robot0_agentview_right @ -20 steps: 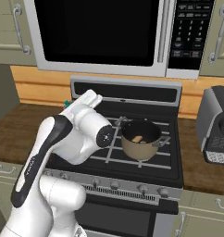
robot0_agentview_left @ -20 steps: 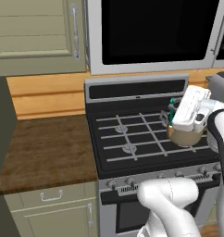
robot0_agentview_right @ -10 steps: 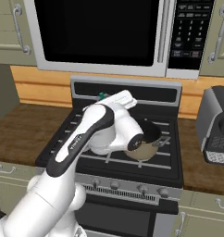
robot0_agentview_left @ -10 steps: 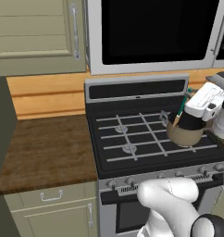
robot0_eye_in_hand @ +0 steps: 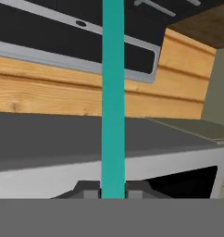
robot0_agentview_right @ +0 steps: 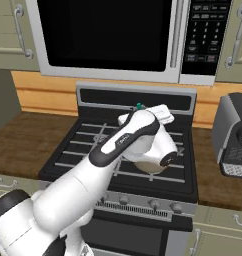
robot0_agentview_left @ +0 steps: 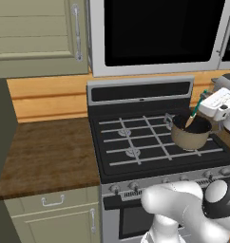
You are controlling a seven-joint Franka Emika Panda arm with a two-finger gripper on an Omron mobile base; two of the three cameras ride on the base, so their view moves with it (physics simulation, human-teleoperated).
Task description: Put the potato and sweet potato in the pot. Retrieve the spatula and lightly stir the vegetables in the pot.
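stove [robot0_agentview_left: 136,142] is carrying the pot [robot0_agentview_left: 189,134] on its right burner | spatula [robot0_eye_in_hand: 112,92], light, stiff, slim, is angling into pot | gripper [robot0_eye_in_hand: 112,190] is clamping its teal handle, sensibly high

Dull grey-tan metal on the pot [robot0_agentview_left: 189,135], dark inside. Smooth matt teal plastic on the spatula [robot0_eye_in_hand: 112,97] handle. Light grey matt iron grates on the stove [robot0_agentview_left: 136,142], brushed steel front. Dark grained wood on the bench [robot0_agentview_left: 45,156]. Glossy black microwave door [robot0_agentview_left: 159,31].
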